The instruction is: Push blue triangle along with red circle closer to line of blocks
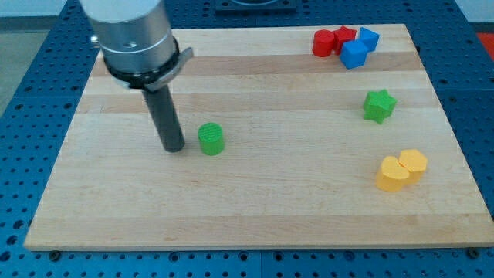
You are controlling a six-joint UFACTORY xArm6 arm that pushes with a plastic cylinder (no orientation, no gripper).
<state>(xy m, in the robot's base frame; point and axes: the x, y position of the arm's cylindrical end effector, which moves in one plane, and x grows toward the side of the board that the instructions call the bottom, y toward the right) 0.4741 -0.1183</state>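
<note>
Blue blocks [356,49] and red blocks [332,40] cluster touching at the table's [270,208] top-right corner. My tip [174,147], a plain rod that cannot grip, stands just left of the green cylinder [211,140].

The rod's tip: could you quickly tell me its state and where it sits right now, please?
My tip: no fingers, holds nothing; it rests on the board just to the view's left of the green cylinder, a small gap between them.

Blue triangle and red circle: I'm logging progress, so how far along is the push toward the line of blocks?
Done: nothing visible; the blue triangle and red circle sit clustered with a red block and blue cube at the view's top right. In hand: my tip rests far off at the view's left, beside the green cylinder. Left: crossing over and pushing both toward the green star and yellow blocks.
</note>
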